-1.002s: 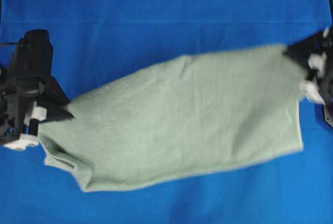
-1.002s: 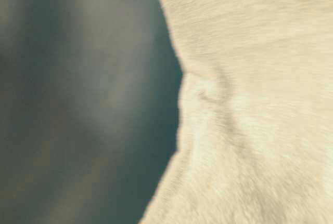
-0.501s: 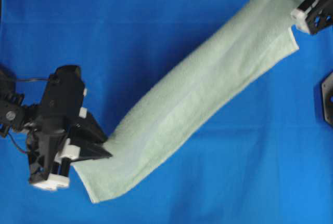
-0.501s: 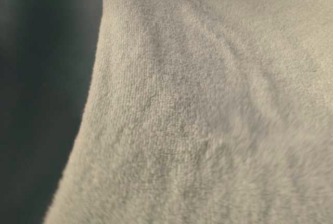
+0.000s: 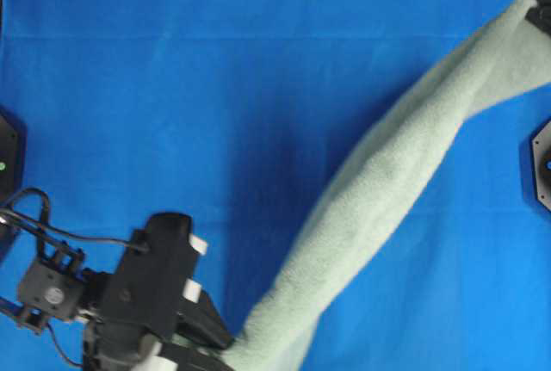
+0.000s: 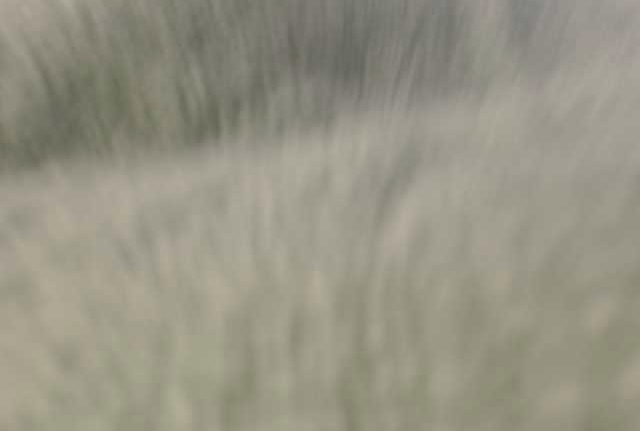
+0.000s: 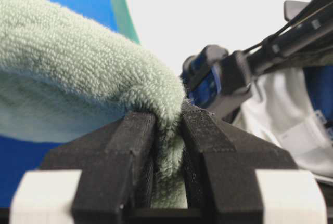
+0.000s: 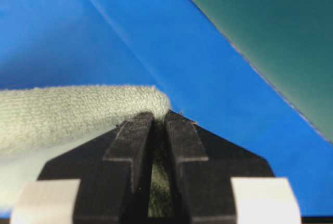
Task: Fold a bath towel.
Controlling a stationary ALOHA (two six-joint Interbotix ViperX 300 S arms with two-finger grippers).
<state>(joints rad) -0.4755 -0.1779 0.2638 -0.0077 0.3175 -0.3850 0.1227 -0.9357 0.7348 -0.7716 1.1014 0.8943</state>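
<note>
Bath towel (image 5: 379, 190) stretched taut, 7 to 1 o'clock, above blue cloth (image 5: 172, 87). Left hand (image 7: 167, 130), right hand (image 8: 158, 130) each clamped on towel end. Step: spreading. Next: lay flat, aligned.

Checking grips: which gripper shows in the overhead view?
The left gripper, bottom left, clamping the towel. The right gripper sits beyond the top-right corner.

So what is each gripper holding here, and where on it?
Both hold the bath towel: left gripper pinches its lower end, right gripper its upper end.
</note>
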